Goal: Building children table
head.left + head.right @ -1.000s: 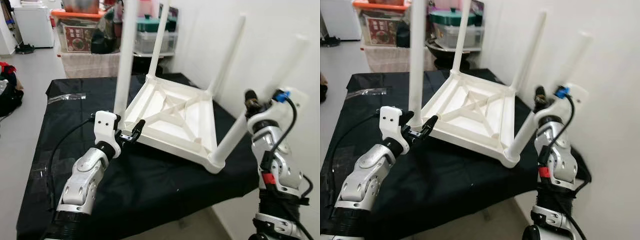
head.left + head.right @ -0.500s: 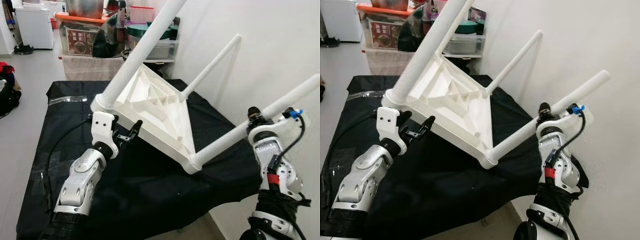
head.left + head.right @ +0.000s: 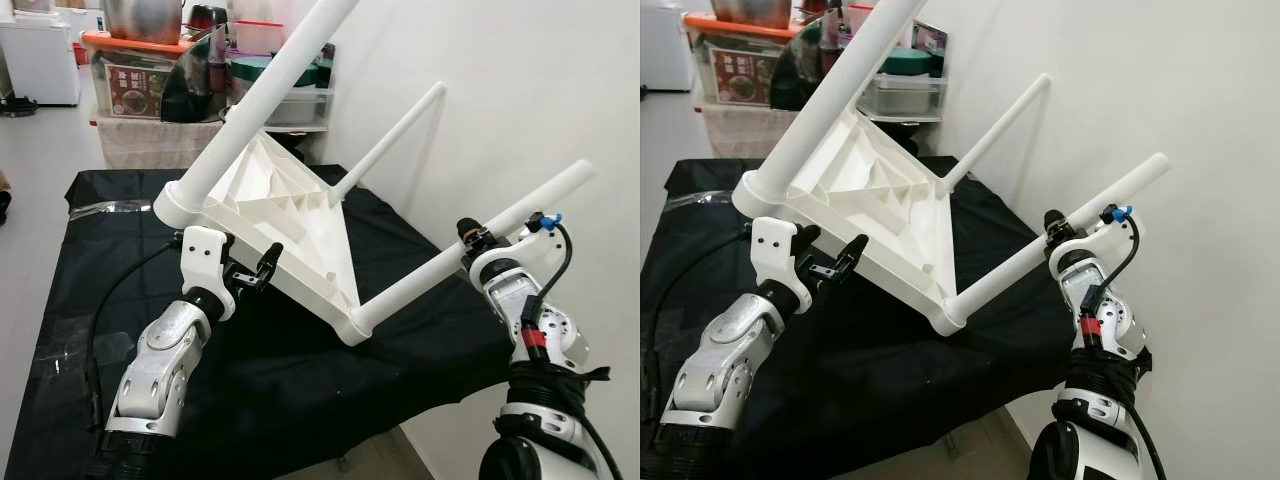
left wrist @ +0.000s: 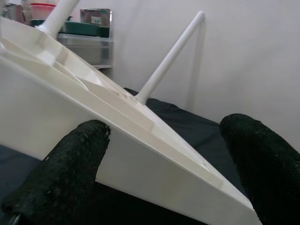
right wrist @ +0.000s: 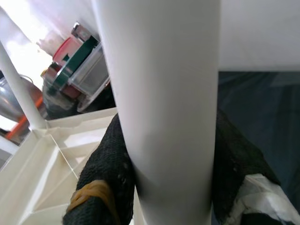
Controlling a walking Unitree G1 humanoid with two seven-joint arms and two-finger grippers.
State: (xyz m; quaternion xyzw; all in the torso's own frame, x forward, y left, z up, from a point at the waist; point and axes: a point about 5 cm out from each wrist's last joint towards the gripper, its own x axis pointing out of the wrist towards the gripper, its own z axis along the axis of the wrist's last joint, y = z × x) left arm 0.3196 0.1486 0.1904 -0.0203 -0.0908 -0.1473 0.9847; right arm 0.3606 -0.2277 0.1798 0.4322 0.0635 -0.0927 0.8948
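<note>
The white children's table [image 3: 300, 215] is tipped up on the black-clothed worktop [image 3: 300, 390], underside facing me, its legs slanting up and to the right. My right gripper [image 3: 468, 238] is shut on the nearest leg [image 3: 420, 278]. In the right wrist view the black fingers [image 5: 108, 164] press on both sides of that leg [image 5: 164, 93]. My left gripper [image 3: 253, 273] is open at the tabletop's lower left rim. Its fingers [image 4: 70, 164] stand wide apart in the left wrist view, with the rim [image 4: 140, 164] between them.
Storage boxes and a metal pot [image 3: 140, 70] are stacked behind the worktop. A white wall [image 3: 520, 90] runs close along the right side. Grey floor [image 3: 30, 140] lies to the left. A clear plastic strip [image 3: 100, 205] lies on the cloth's far left.
The table has tipped from flat with legs up onto its right edge, legs swinging rightward. My right gripper went down with the leg it holds. The left gripper stayed at the rim.
</note>
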